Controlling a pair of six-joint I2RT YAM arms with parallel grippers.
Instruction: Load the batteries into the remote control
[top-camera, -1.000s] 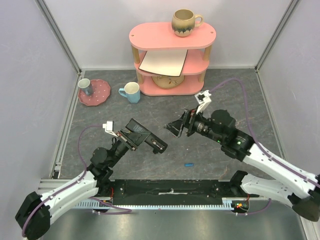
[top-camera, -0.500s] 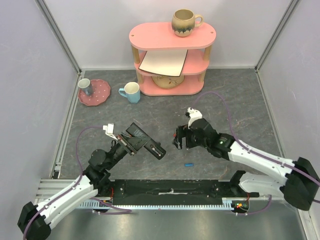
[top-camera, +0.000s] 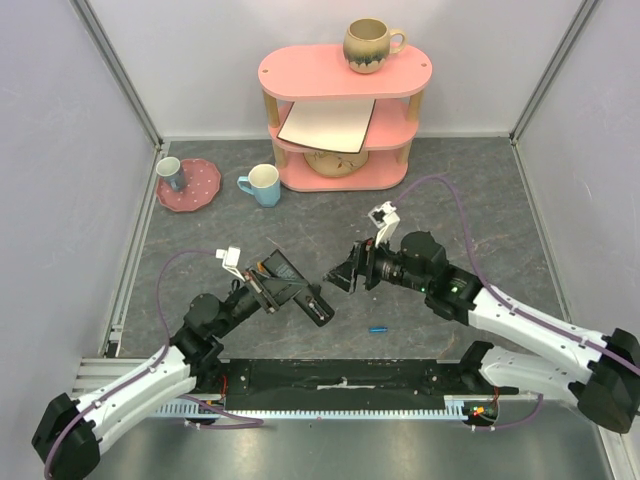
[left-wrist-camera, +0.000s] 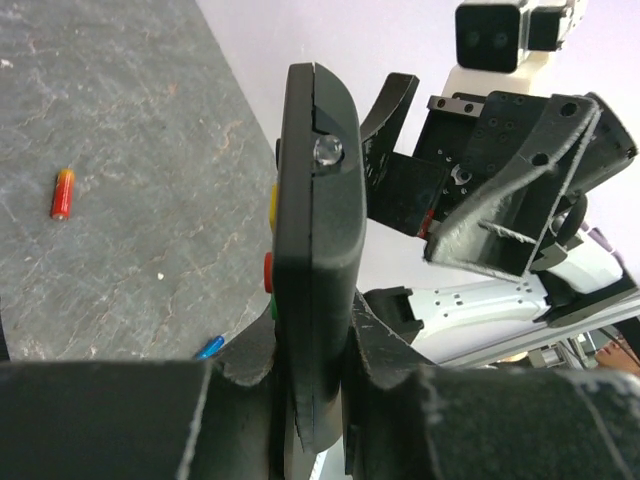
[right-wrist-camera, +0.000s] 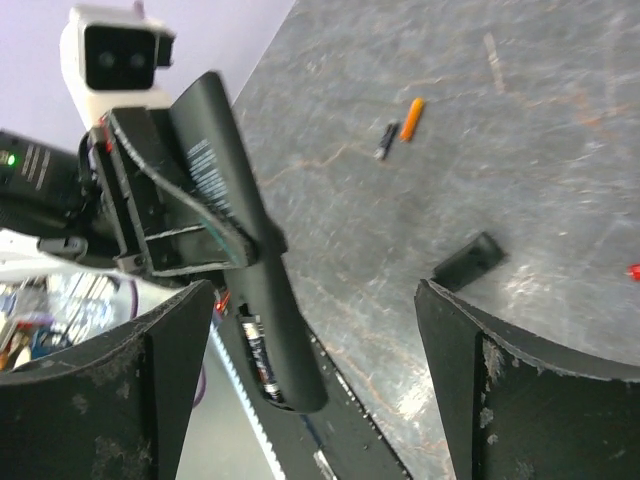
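My left gripper (top-camera: 266, 283) is shut on the black remote control (top-camera: 303, 294) and holds it off the table, tilted. In the left wrist view the remote (left-wrist-camera: 316, 240) stands edge-on between my left gripper's (left-wrist-camera: 315, 345) fingers. In the right wrist view the remote (right-wrist-camera: 250, 290) shows its back with an open compartment and one dark battery (right-wrist-camera: 255, 355) in it. My right gripper (top-camera: 341, 277) is open and empty, its tips just right of the remote's end; the gripper (right-wrist-camera: 315, 297) faces it. A blue battery (top-camera: 378, 328) and a red-orange battery (left-wrist-camera: 62, 193) lie on the table.
A small black cover piece (right-wrist-camera: 467, 260) lies on the grey table. A pink shelf (top-camera: 340, 110) with a mug (top-camera: 370, 45) on top stands at the back. A blue mug (top-camera: 263, 185) and a red plate (top-camera: 195, 188) with a cup sit back left.
My right gripper dipped down and swung back up to point at the remote's end. My left arm moved the remote a little to the right and nearer.
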